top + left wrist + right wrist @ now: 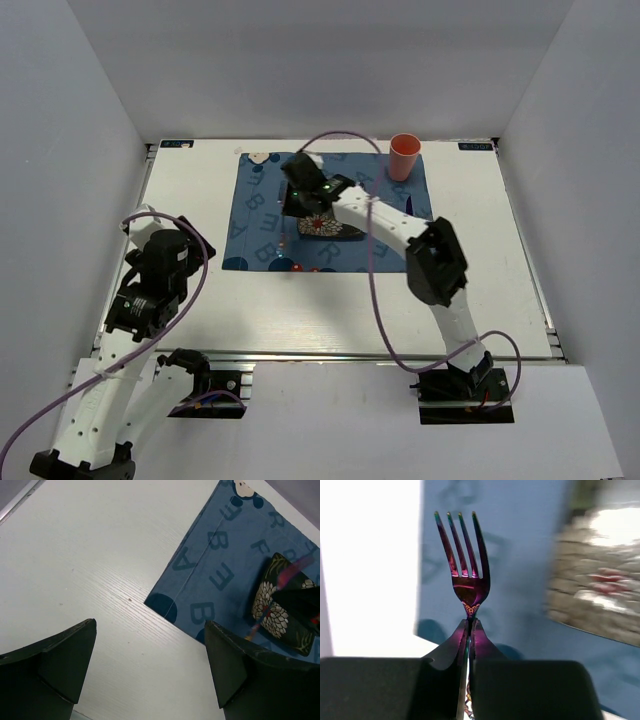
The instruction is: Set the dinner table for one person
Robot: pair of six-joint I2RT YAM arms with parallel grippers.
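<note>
One fork (468,577), floral dish (322,228) beside, pink cup (404,156) beyond

Large white dinner table (490,240) lies flat, rail-edged.

Blue mat (255,205) on dinner table (195,195)

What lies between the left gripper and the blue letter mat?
Nothing but bare white tabletop. The left wrist view shows it: the open left gripper hangs over that surface, short of the mat.
</note>
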